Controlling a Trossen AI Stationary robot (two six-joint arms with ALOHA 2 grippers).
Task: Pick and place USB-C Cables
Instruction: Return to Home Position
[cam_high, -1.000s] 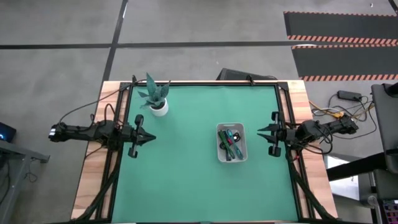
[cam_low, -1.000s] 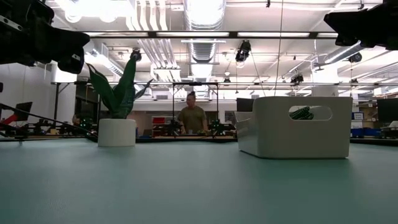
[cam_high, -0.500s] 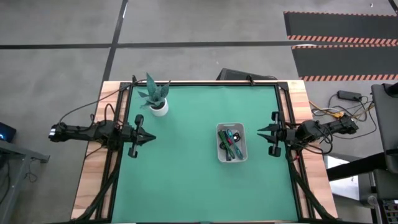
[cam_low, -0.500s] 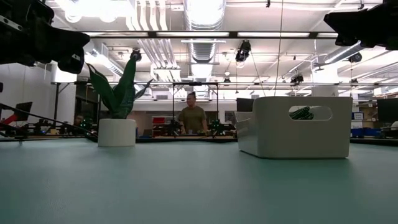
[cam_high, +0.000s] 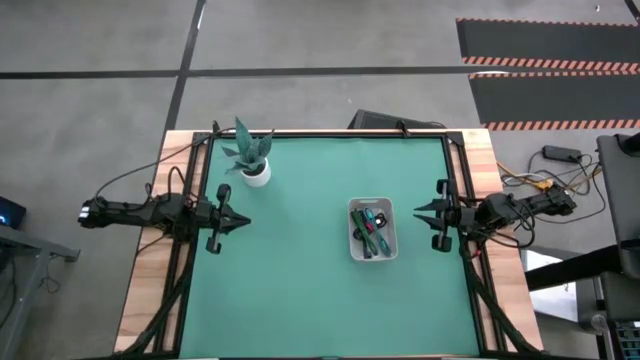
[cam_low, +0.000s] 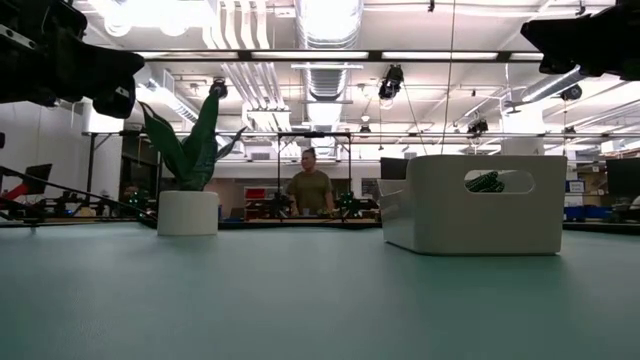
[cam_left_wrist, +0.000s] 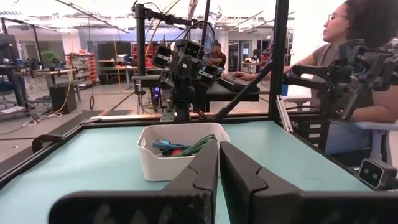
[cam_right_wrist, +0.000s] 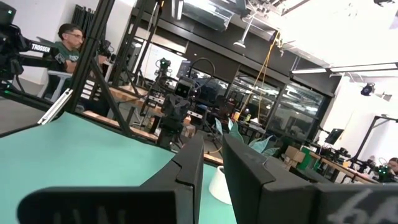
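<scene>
the usb-c cables (cam_high: 371, 231) are all lying inside the white tray (cam_high: 351, 232), which is sitting on the green counter (cam_high: 300, 290) right of centre, and no cable is showing loose on the mat around it. the tray's long axis is running from the near edge toward the far edge, crosswise to the line between the two arms, and the bundles are lying roughly along it, teal on the right, green beside it on the left, red and black around the middle; the navy one is hard to make out from above. the right gripper (cam_high: 419, 210) is hanging at the counter's right edge, pointing inward at the tray's long side wall and near it, so it is clearly the closer arm. the left gripper (cam_high: 241, 222) is hanging at the left edge, aimed across open mat at the tray's other long wall, well apart from it, with the potted plant (cam_high: 251, 160) off to its far side. the left fingers (cam_left_wrist: 202, 171) are pressing almost together with only a thin slit between them and are gripping nothing; the right fingers (cam_right_wrist: 186, 165) are likewise drawn close and are carrying nothing. judging from this layout, the placing is looking complete, and any parking move is calling for each arm to be pulling away from the tray, the right one needing more care because its tips are pointing straight at the wall beside it.
</scene>
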